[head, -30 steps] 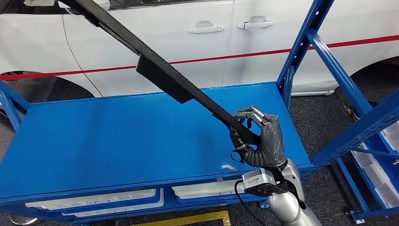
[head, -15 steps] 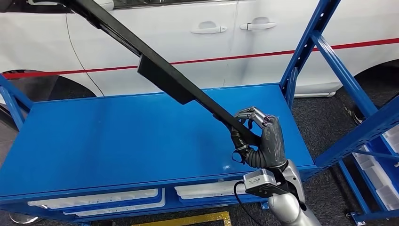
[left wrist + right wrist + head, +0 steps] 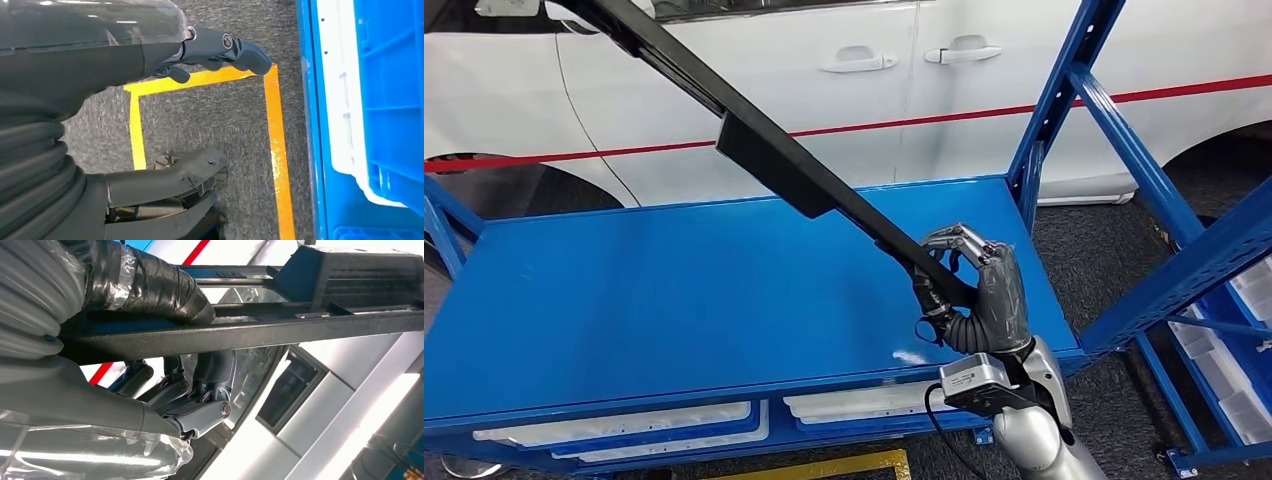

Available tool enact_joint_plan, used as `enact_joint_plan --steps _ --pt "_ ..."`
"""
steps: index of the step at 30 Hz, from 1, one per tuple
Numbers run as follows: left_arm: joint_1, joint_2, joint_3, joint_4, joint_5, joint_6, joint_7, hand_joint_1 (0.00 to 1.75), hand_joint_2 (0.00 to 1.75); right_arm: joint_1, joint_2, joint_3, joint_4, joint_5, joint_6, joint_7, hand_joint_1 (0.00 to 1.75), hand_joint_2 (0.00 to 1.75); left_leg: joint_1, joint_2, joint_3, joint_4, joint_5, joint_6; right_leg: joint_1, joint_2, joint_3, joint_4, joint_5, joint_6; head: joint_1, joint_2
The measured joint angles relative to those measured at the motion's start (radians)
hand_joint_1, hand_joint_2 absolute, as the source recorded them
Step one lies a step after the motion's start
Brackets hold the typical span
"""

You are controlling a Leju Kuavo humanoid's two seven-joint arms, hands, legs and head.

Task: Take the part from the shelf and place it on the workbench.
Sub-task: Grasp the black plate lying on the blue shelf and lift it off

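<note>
Part (image 3: 769, 165): long black bar with a wider block midway, held aloft at a slant over the blue table (image 3: 654, 300), touching nothing but the fingers. Gripped at its near, lower end by the right hand (image 3: 969, 285), fingers wrapped around the bar, thumb over it, as seen close in the right wrist view (image 3: 150, 290). Long axis running from that hand up and away toward the far left, top end passing out of frame in front of the white car (image 3: 844, 90). Whole length lying to the left of the right hand, so most of the weight hangs beyond the grip. Left hand (image 3: 215, 50) down by the floor near the yellow tape (image 3: 275, 145), fingers apart, holding nothing, well apart from the bar. Judged: carrying step nearly done, lowering not yet done; far end needs to swing down until the bar lies flat on the tabletop. Blue shelf upright (image 3: 1064, 90) just right of the table.
</note>
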Motion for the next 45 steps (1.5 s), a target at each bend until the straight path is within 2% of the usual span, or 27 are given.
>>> enact_joint_plan --steps 3,4,6,8,9,10,11,13,15,18,20,21,23,24,25,26,28,30,33,35,38,39,40,41,42,43,45 --pt "0.002 -0.001 0.0 0.0 0.001 0.0 0.0 0.0 1.75 0.0 0.001 0.0 0.0 0.001 0.001 0.001 1.75 1.75 -0.001 -0.001 0.006 -0.018 0.004 0.011 -0.002 0.0 0.0 -0.004 0.001 0.015 0.0 0.0" --pt "0.002 -0.001 0.0 0.0 0.001 0.001 0.0 0.0 1.75 -0.001 0.001 0.0 0.0 0.001 0.001 0.002 1.75 1.75 0.002 0.0 0.009 -0.026 0.009 0.017 -0.003 -0.001 -0.003 0.006 -0.009 0.019 0.0 0.0" --pt "0.001 -0.002 0.0 0.0 0.001 0.001 0.0 0.0 1.75 -0.003 0.001 0.0 0.001 0.001 0.001 0.002 1.75 1.75 0.005 0.001 0.014 -0.038 0.016 0.026 -0.005 -0.001 -0.035 0.079 -0.057 0.026 0.0 0.0" --pt "0.001 -0.002 0.0 0.0 0.001 0.001 -0.001 0.0 1.75 -0.003 0.001 0.0 0.004 0.001 0.0 0.002 1.75 1.75 0.004 0.002 0.013 -0.038 0.017 0.029 -0.007 -0.001 -0.094 0.201 -0.112 0.032 0.0 0.0" --pt "0.001 -0.002 0.0 0.0 0.0 0.002 -0.001 0.0 1.75 -0.002 0.001 0.0 0.006 0.001 0.0 0.003 1.75 1.75 0.003 0.002 0.013 -0.038 0.016 0.029 -0.008 -0.001 -0.114 0.242 -0.121 0.035 0.0 0.0" --pt "0.001 -0.002 0.0 0.0 -0.001 0.004 -0.001 0.0 1.75 -0.002 0.001 0.0 0.008 0.001 0.0 0.003 1.75 1.75 0.003 0.002 0.013 -0.036 0.015 0.029 -0.009 -0.001 -0.118 0.248 -0.111 0.037 0.0 0.0" --pt "0.002 -0.003 0.0 0.0 -0.002 0.008 -0.001 0.0 1.75 -0.002 0.001 0.0 0.009 0.001 0.0 0.003 1.75 1.75 0.004 0.001 0.013 -0.034 0.014 0.028 -0.011 -0.001 -0.104 0.218 -0.083 0.039 0.001 0.0" --pt "0.002 -0.005 0.0 0.0 -0.005 0.021 -0.001 0.0 1.75 -0.003 0.001 0.0 0.01 0.001 0.0 0.003 1.75 1.75 0.004 0.0 0.012 -0.024 0.008 0.022 -0.013 -0.001 -0.045 0.099 -0.021 0.039 0.0 0.0" --pt "0.001 -0.007 0.0 0.0 -0.008 0.036 -0.001 0.0 1.75 -0.005 0.002 0.0 0.01 0.001 0.0 0.003 1.75 1.75 0.002 -0.001 0.007 -0.012 0.0 0.012 -0.011 0.0 -0.008 0.018 0.001 0.032 0.0 0.0" --pt "0.0 -0.007 0.0 0.0 -0.009 0.049 0.002 0.0 1.75 -0.005 0.003 0.0 0.01 -0.001 0.0 0.005 1.75 1.75 0.004 -0.001 0.003 -0.007 -0.004 -0.003 -0.007 0.002 -0.005 0.002 0.001 0.015 0.0 0.0" --pt "0.0 -0.007 0.0 0.0 -0.01 0.051 0.003 0.0 1.75 -0.006 0.003 0.0 0.01 -0.001 0.0 0.005 1.75 1.75 0.006 0.0 -0.011 0.027 -0.03 -0.014 -0.009 0.001 -0.002 -0.003 0.004 0.002 0.0 0.0" --pt "0.0 -0.007 0.0 0.0 -0.01 0.052 0.003 0.0 1.75 -0.006 0.004 0.0 0.01 -0.001 0.0 0.005 1.75 1.75 0.008 0.001 -0.031 0.072 -0.056 -0.018 -0.01 -0.001 0.0 -0.005 0.005 -0.003 0.0 0.0" --pt "0.0 -0.008 0.0 0.0 -0.01 0.05 0.004 0.0 1.75 -0.007 0.005 0.0 0.01 -0.001 0.0 0.005 1.75 1.75 0.011 0.001 -0.093 0.203 -0.115 -0.026 -0.008 -0.003 0.0 -0.005 0.004 -0.008 0.0 0.0" --pt "0.001 -0.008 0.0 0.0 -0.01 0.048 0.005 0.0 1.75 -0.006 0.005 0.0 0.01 -0.002 0.0 0.006 1.75 1.75 0.012 0.001 -0.118 0.254 -0.13 -0.028 -0.007 -0.003 0.0 -0.004 0.004 -0.009 0.0 0.0" --pt "0.002 -0.008 0.0 0.0 -0.009 0.041 0.002 0.0 1.75 -0.006 0.005 0.0 0.01 -0.002 0.0 0.006 1.75 1.75 0.013 0.001 -0.128 0.271 -0.125 -0.029 -0.006 -0.003 0.0 -0.004 0.003 -0.009 0.0 0.0" --pt "0.002 -0.008 0.0 0.0 -0.009 0.032 -0.003 0.0 1.75 -0.006 0.005 0.0 0.01 -0.003 0.0 0.006 1.75 1.75 0.013 0.001 -0.119 0.249 -0.101 -0.027 -0.006 -0.003 0.001 -0.003 0.003 -0.009 0.0 0.0" --pt "0.002 -0.008 -0.001 0.0 -0.014 0.01 -0.023 0.0 1.75 -0.006 0.006 0.0 0.01 -0.003 0.0 0.006 1.75 1.75 0.012 0.001 -0.059 0.12 -0.033 -0.021 -0.005 -0.001 0.004 -0.003 0.001 -0.007 0.0 0.0" --pt "0.001 -0.007 -0.005 0.0 -0.02 0.0 -0.041 0.0 1.75 -0.006 0.006 0.0 0.01 -0.004 0.0 0.005 1.75 1.75 0.008 0.0 -0.01 0.015 0.0 -0.013 -0.003 0.0 0.004 -0.002 0.0 0.0 0.0 0.0" --pt "0.003 -0.007 -0.012 0.0 -0.023 -0.005 -0.054 0.0 1.75 -0.006 0.006 0.0 0.01 -0.004 0.0 0.004 1.75 1.75 0.004 -0.001 -0.001 -0.011 0.004 0.001 -0.003 0.0 0.001 -0.006 0.003 0.016 0.0 0.0" --pt "0.004 -0.007 -0.015 0.0 -0.023 -0.006 -0.056 0.0 1.75 -0.005 0.005 0.0 0.01 -0.004 0.0 0.004 1.75 1.75 0.007 0.0 0.003 -0.024 0.013 0.015 -0.004 0.0 -0.008 0.017 -0.017 0.025 0.0 0.0" --pt "0.003 -0.007 -0.018 0.0 -0.022 -0.01 -0.057 0.0 1.75 -0.004 0.005 0.0 0.01 -0.005 0.0 0.003 1.75 1.75 0.005 0.001 0.004 -0.03 0.017 0.027 -0.006 0.0 -0.079 0.173 -0.105 0.029 0.0 0.0" --pt "0.003 -0.007 -0.018 0.0 -0.022 -0.01 -0.058 0.0 1.75 -0.003 0.005 0.0 0.011 -0.006 0.0 0.003 1.75 1.75 0.004 0.002 0.004 -0.03 0.017 0.028 -0.007 0.0 -0.102 0.223 -0.126 0.029 0.0 0.0" --pt "0.004 -0.007 -0.018 0.0 -0.023 -0.01 -0.057 0.0 1.75 -0.001 0.005 0.0 0.012 -0.006 0.0 0.003 1.75 1.75 0.004 0.002 0.003 -0.029 0.017 0.029 -0.007 0.0 -0.118 0.255 -0.134 0.03 0.0 0.0" --pt "0.004 -0.007 -0.019 0.0 -0.023 -0.01 -0.057 0.0 1.75 0.0 0.005 0.0 0.013 -0.006 0.0 0.003 1.75 1.75 0.003 0.001 0.003 -0.028 0.017 0.029 -0.007 0.0 -0.122 0.262 -0.127 0.03 0.0 0.0" --pt "0.005 -0.007 -0.02 0.0 -0.025 -0.009 -0.056 0.0 1.75 0.0 0.005 0.0 0.014 -0.007 0.0 0.003 1.75 1.75 0.003 0.001 0.003 -0.025 0.017 0.028 -0.007 0.0 -0.113 0.245 -0.108 0.03 0.0 0.0" --pt "0.005 -0.007 -0.021 0.0 -0.027 -0.008 -0.056 0.0 1.75 0.001 0.005 0.0 0.015 -0.007 0.001 0.003 1.75 1.75 0.004 0.001 0.002 -0.021 0.016 0.027 -0.007 -0.001 -0.091 0.202 -0.078 0.03 0.0 0.0" --pt "0.005 -0.007 -0.024 0.0 -0.03 -0.005 -0.055 0.0 1.75 -0.002 0.005 0.0 0.016 -0.009 0.001 0.003 1.75 1.75 0.001 -0.001 -0.001 -0.01 0.012 0.022 -0.006 -0.001 -0.029 0.075 -0.022 0.026 0.001 0.0"
